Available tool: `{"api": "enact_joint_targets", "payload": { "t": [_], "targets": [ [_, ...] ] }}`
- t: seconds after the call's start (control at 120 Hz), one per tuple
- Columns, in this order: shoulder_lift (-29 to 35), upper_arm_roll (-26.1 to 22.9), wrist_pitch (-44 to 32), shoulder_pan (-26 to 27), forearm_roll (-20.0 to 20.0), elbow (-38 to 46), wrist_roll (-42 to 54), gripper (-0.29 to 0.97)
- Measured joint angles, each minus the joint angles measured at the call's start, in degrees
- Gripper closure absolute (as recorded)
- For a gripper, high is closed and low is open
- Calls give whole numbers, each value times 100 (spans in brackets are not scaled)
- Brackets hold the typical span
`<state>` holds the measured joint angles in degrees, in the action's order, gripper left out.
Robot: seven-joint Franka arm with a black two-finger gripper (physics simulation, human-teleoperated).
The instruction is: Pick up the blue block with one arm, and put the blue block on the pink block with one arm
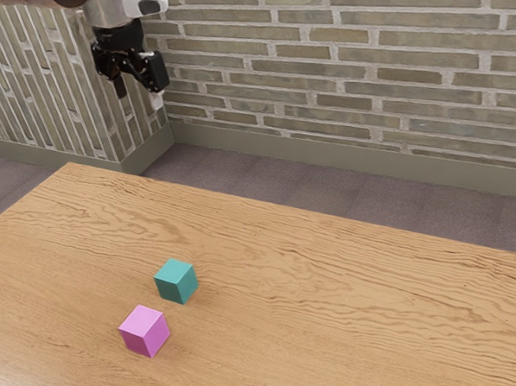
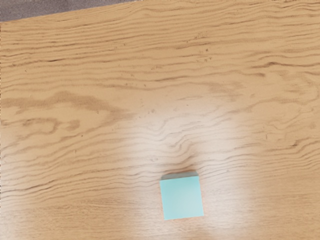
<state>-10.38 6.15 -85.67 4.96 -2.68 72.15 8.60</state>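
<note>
Looks like the reach step hasn't really begun. The gripper [image 1: 140, 82] hangs high up, well apart from both blocks, claw spread and holding nothing. The blue block [image 1: 176, 280] sits on the table [image 1: 348, 266] just beside the pink block [image 1: 144, 329], not touching. Next move, I'd say: come down centred over blue, then pinch.

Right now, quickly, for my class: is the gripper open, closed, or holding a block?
Gripper: open, fingers apart, holding nothing; the blue block sits on the table.

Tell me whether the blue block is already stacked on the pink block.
No, the blue block sits on the table beside the pink block, not on top of it.
</note>
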Motion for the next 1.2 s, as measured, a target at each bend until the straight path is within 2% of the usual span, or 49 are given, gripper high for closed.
{"api": "enact_joint_targets", "payload": {
  "t": [0.092, 0.133, 0.2, 0.267, 0.308, 0.358, 0.533, 0.625, 0.708, 0.883, 1.033, 1.2],
  "targets": [
    [9, 0, -78, 0, -5, 23, -29, 0],
    [209, 0, -113, 6, -15, 310, -42, 0],
    [958, -6, -243, 13, -26, 1379, -65, 0],
    [1595, 16, -641, 7, -33, 2795, -86, 0],
    [1629, 149, -1032, -1, -15, 3480, -97, 0],
    [1427, 250, -1466, -184, 24, 3861, -109, 0],
    [587, 288, -2455, -812, 238, 3894, -223, 0],
    [64, 299, -2861, -479, 483, 3630, -294, 0],
    [-124, 290, -3208, -317, 590, 3614, -339, 0],
    [-315, 282, -3705, -292, 745, 3891, -377, 0],
    [180, 277, -4343, -135, 900, 4967, -357, 0],
    [60, 264, -4760, -73, 958, 5113, -338, 0]
  ]
}}
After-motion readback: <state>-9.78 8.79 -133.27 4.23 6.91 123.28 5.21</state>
